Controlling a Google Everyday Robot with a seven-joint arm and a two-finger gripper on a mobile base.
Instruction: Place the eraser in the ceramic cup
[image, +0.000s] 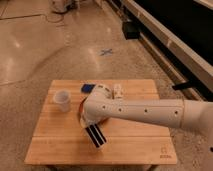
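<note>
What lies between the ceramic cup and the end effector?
In the camera view, the orange bowl, mostly hidden by the arm, lies between the ceramic cup and the end effector, low over the table.

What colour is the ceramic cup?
The ceramic cup is white, camera view. The gripper is over the table's front half.
</note>
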